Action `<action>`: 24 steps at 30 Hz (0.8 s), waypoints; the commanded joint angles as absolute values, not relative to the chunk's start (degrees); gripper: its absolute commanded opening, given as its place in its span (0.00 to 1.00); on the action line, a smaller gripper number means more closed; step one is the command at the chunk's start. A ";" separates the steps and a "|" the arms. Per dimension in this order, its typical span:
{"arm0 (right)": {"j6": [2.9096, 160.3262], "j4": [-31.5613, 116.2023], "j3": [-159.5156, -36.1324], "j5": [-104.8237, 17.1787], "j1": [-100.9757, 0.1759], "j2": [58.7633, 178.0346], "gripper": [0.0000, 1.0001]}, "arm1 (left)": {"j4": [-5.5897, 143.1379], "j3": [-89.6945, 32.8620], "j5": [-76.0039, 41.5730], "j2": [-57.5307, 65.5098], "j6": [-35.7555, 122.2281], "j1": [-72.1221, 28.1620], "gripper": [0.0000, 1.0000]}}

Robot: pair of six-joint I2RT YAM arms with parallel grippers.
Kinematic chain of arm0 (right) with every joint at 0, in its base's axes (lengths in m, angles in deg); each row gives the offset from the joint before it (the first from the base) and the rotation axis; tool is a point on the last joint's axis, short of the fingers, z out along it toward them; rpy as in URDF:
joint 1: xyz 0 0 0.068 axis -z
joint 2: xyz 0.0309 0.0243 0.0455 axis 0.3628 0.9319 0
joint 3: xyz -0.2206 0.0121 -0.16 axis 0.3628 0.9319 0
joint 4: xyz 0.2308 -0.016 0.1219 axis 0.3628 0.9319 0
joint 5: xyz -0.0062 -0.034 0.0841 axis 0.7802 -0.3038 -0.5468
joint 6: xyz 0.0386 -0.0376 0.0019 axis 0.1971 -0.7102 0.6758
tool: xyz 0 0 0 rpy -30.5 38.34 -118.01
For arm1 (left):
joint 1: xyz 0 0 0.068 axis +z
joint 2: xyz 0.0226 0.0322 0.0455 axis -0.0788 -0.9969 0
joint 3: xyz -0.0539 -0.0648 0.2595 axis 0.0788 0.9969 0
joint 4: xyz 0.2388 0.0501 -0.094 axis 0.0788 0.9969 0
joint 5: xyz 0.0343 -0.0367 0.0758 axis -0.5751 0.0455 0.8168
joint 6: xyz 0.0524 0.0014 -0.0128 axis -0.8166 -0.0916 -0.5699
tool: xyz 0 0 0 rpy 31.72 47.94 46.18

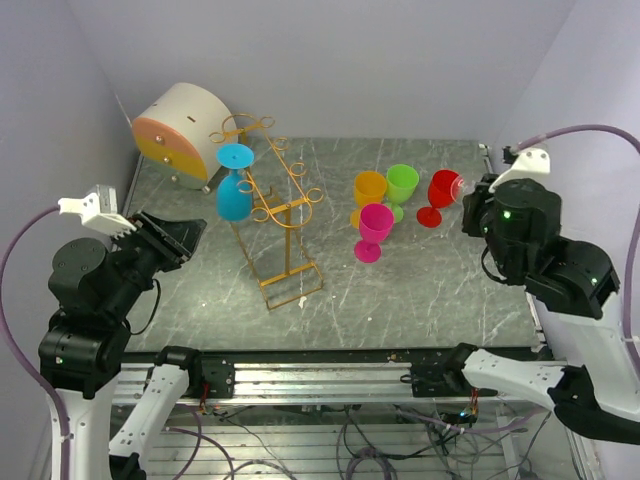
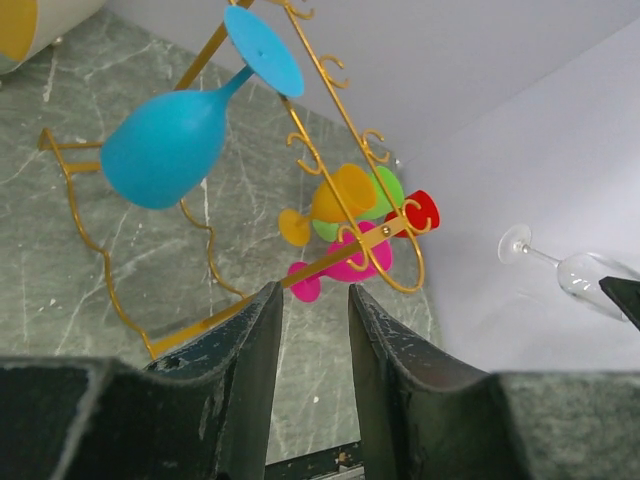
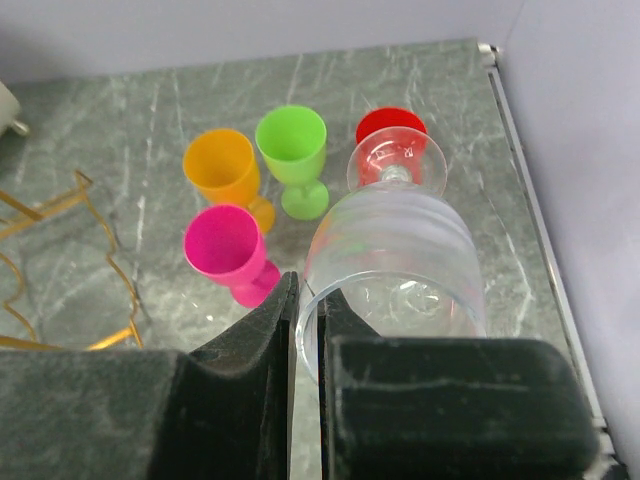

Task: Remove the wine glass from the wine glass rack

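right wrist: wine glass (image 3: 400,250) in jaws

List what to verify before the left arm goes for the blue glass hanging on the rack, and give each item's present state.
1. Left end effector open and empty: ok.
2. Blue wine glass hangs upside down on the wine glass rack: ok.
3. Blue wine glass centred in the left end effector's gap: not ok; it sits up and to the left in the wrist view.
4. Right end effector pinching the clear wine glass by its rim: ok.
5. Blue glass's foot free to slide off the rack: cannot tell.
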State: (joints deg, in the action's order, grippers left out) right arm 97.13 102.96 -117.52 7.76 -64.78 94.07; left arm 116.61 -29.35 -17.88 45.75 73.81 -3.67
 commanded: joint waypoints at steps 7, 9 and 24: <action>96.56 104.58 -112.83 -0.49 -62.60 100.12 0.00 | 117.00 -26.79 -17.34 46.36 72.57 -3.60 0.42; 95.16 103.23 -111.72 -3.77 -60.04 101.11 0.00 | 117.33 -26.57 -17.25 46.73 72.57 -3.65 0.42; 89.14 91.87 -100.59 -31.94 -37.46 107.58 0.00 | 115.88 -22.14 -18.21 48.02 73.81 -3.61 0.42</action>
